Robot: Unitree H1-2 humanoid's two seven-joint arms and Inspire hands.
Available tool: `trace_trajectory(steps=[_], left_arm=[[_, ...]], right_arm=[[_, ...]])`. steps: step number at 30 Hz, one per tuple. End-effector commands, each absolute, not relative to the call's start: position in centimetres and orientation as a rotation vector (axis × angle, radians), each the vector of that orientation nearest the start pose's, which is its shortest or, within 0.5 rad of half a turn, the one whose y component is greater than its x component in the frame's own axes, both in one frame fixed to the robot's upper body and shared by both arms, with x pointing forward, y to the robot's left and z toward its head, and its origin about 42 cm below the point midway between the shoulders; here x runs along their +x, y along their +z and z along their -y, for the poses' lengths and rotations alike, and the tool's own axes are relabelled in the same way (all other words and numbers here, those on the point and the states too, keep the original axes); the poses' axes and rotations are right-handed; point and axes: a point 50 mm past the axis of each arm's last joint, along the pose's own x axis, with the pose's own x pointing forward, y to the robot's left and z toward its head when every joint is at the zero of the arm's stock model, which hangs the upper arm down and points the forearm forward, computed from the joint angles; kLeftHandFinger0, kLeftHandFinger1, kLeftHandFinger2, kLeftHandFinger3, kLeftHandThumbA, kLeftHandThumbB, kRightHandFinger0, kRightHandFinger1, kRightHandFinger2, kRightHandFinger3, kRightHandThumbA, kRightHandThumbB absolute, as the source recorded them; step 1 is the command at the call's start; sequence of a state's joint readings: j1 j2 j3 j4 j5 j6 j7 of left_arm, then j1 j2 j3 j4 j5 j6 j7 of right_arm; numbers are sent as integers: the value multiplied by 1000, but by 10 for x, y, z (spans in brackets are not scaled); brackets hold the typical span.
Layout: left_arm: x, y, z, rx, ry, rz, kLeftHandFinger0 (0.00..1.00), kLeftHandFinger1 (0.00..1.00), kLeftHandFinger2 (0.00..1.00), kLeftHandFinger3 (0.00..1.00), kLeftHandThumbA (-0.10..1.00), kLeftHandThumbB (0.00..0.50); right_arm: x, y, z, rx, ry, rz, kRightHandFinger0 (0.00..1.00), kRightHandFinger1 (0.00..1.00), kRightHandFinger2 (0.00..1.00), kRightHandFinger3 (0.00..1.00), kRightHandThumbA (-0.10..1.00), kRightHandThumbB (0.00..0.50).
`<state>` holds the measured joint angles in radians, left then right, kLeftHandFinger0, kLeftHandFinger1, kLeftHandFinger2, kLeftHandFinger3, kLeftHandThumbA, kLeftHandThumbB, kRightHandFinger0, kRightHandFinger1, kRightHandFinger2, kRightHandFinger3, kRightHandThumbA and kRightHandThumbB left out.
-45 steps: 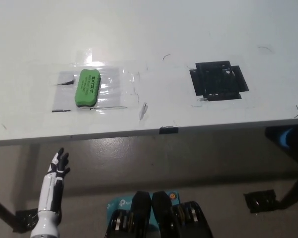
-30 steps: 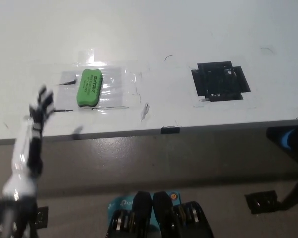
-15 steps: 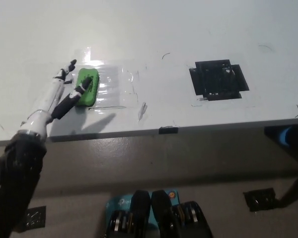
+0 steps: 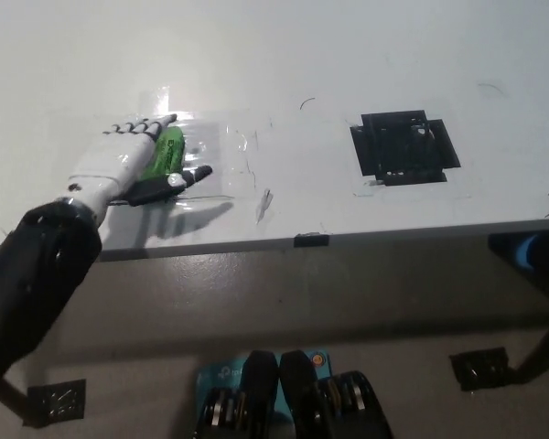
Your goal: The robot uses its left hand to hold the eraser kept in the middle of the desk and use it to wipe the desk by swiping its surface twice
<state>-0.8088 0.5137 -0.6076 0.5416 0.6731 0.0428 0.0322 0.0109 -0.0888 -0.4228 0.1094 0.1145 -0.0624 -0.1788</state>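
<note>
Green eraser (image 4: 167, 151), just 1, under left hand (image 4: 123, 165) on desk (image 4: 284, 55).

My left hand (image 4: 128, 165) lay flat and low, palm down, fingers spread and stretched forward, thumb angled out to the side. My dark-sleeved left forearm ran back from the wrist toward the lower left corner. Nothing was gripped.

I see a black tape patch (image 4: 403, 148) on top at 2 o'clock, clear shiny film (image 4: 229, 155) at 10, small black tab (image 4: 310, 240) on near edge, center. Grey floor (image 4: 284, 302) below, w/ black bracket (image 4: 480, 369) at 5.
</note>
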Motion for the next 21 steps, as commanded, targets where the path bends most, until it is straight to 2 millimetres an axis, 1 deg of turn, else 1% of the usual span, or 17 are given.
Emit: trace_trajectory(steps=[1, 2, 3, 5, 6, 7, 8, 9, 10, 12, 14, 15, 18, 19, 20, 21], left_arm=[[531, 319, -249, 2055, -176, 503, 1000, 1000, 1000, 1000, 1000, 378], [533, 314, -247, 2107, -195, 472, 1000, 1000, 1000, 1000, 1000, 405], [532, 311, -245, 2124, -209, 466, 1000, 1000, 1000, 1000, 1000, 400], [531, 305, -245, 2144, -205, 473, 1000, 1000, 1000, 1000, 1000, 400], [532, 302, -244, 2158, -205, 456, 1000, 1000, 1000, 1000, 1000, 412], [532, 298, -242, 2161, -195, 455, 1000, 1000, 1000, 1000, 1000, 413], [532, 297, -241, 2171, -194, 446, 1000, 1000, 1000, 1000, 1000, 425], [532, 295, -240, 2184, -192, 431, 1000, 1000, 1000, 1000, 1000, 429], [532, 289, -237, 2180, -179, 414, 1000, 1000, 1000, 1000, 1000, 448], [533, 285, -234, 2145, -184, 338, 1000, 1000, 1000, 1000, 1000, 466], [533, 281, -235, 2095, -183, 313, 1000, 1000, 1000, 1000, 1000, 467], [531, 282, -237, 2098, -181, 318, 1000, 1000, 1000, 1000, 1000, 464], [530, 278, -241, 2084, -178, 333, 1000, 1000, 1000, 1000, 1000, 470], [529, 273, -244, 2085, -185, 322, 1000, 1000, 1000, 1000, 1000, 478], [528, 271, -245, 2079, -187, 322, 1000, 1000, 1000, 1000, 1000, 479], [527, 264, -249, 2095, -198, 299, 1000, 1000, 1000, 1000, 1000, 482]], right_arm=[[247, 97, 373, 17, -605, 76, 1000, 1000, 1000, 1000, 1000, 329], [247, 97, 373, 18, -604, 74, 1000, 1000, 1000, 1000, 1000, 339], [246, 97, 373, 12, -600, 72, 1000, 1000, 1000, 1000, 1000, 338], [247, 98, 373, 27, -593, 69, 1000, 1000, 1000, 1000, 1000, 353], [248, 98, 373, 28, -589, 72, 1000, 1000, 1000, 1000, 1000, 358], [248, 99, 373, 19, -598, 71, 1000, 1000, 1000, 1000, 1000, 361], [248, 98, 373, 18, -597, 71, 1000, 1000, 1000, 1000, 1000, 345], [248, 98, 374, 16, -595, 70, 1000, 1000, 1000, 1000, 1000, 340], [249, 98, 373, 8, -602, 80, 1000, 1000, 1000, 1000, 1000, 318], [249, 100, 371, 17, -600, 85, 1000, 1000, 1000, 1000, 1000, 332], [249, 99, 371, -6, -606, 89, 1000, 1000, 1000, 1000, 1000, 316], [249, 99, 370, 1, -603, 87, 1000, 1000, 1000, 1000, 1000, 335], [249, 98, 369, 9, -598, 89, 1000, 1000, 1000, 1000, 1000, 343], [248, 97, 369, 24, -604, 86, 1000, 1000, 1000, 1000, 1000, 355], [247, 97, 369, 22, -608, 86, 1000, 1000, 1000, 1000, 1000, 356], [246, 96, 368, 19, -614, 87, 1000, 1000, 1000, 1000, 1000, 342]])
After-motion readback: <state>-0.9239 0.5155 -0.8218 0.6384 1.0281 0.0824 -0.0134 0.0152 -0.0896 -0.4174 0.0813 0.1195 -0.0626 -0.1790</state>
